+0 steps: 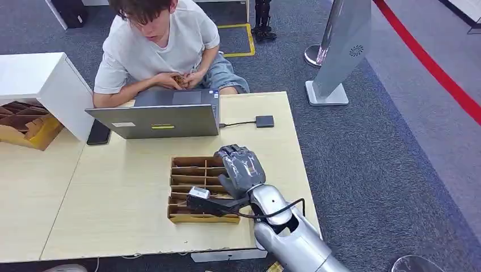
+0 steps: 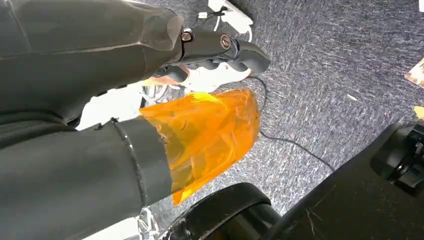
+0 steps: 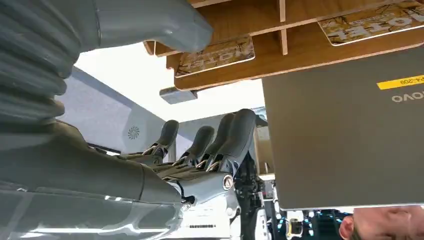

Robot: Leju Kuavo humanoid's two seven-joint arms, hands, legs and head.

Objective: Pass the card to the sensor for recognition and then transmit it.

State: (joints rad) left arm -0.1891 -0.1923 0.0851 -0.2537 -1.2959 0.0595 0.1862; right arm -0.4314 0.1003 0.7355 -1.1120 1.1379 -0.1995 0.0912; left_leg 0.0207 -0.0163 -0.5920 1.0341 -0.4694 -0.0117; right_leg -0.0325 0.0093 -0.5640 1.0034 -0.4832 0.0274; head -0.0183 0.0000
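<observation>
My right hand [image 1: 241, 170] hovers over the right side of a brown cardboard divider box [image 1: 177, 214] on the light wooden table [image 1: 113, 192]. Its fingers are spread and it holds nothing. In the right wrist view the right hand [image 3: 200, 150] is close to the box's compartments, where patterned cards [image 3: 215, 52] [image 3: 372, 25] stand upright. A small black sensor [image 1: 264, 121] sits on the table beyond the box, wired to the laptop [image 1: 156, 119]. My left hand [image 2: 165, 55] hangs over the carpet with nothing in it, and orange film covers its thumb.
A person [image 1: 159, 45] sits behind the laptop at the table's far edge, hands together. A black phone [image 1: 99, 133] lies left of the laptop. A white cabinet [image 1: 34, 79] stands at the left. A silver stand [image 1: 340, 51] rises on the carpet at the right.
</observation>
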